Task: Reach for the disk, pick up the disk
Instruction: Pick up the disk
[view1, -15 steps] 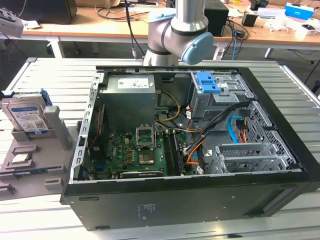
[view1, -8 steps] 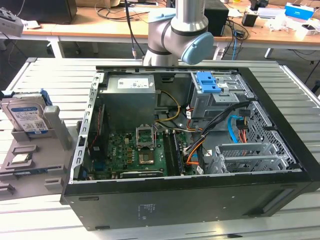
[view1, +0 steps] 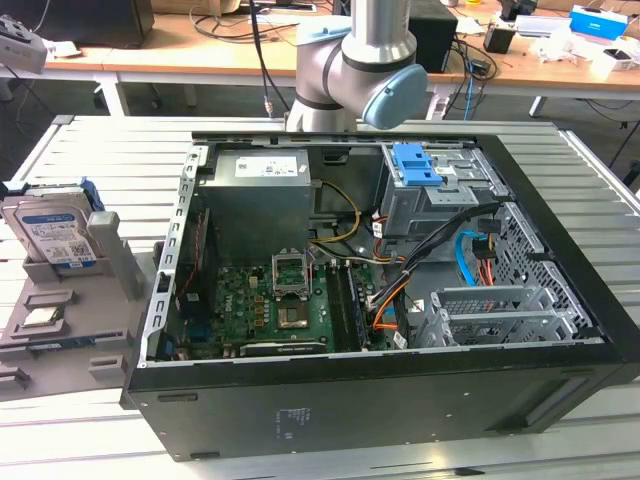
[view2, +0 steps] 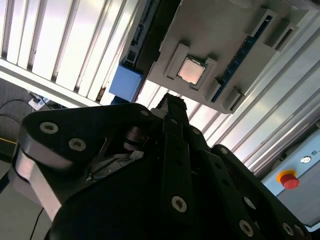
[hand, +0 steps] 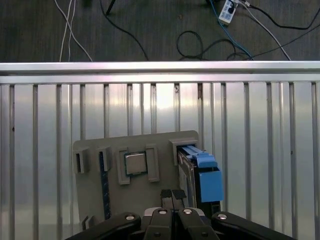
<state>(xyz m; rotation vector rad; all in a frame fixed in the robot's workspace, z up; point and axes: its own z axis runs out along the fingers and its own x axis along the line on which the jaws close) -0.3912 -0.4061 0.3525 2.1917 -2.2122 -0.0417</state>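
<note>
We see the disk (view1: 52, 235) standing on edge in a slot of the grey holder (hand: 92, 200). Its blue bracket (hand: 207, 181) runs along the upper edge, and nothing grips it. A processor chip (hand: 135, 163) lies in a recess of the same holder, just beside the disk's slot. The open computer case (view1: 350, 385) sits next to the holder without touching it.

The gripper (hand: 172, 195) hangs above the holder with its fingertips (hand: 166, 195) pressed together and nothing between them. Judging from the first wrist view, they line up over the holder's wall between chip and disk, not over the disk itself. We think that is the hazard. Coming down closed, the fingers would knock the bracket or the slot wall instead of straddling the disk. A skewed pull could also jam the disk in its slot or tip the holder.

The arm (view1: 365, 60) shows its big joint well away from the holder, beyond the case. The wrist, as we read the first wrist view, looks straight down on the holder.
</note>
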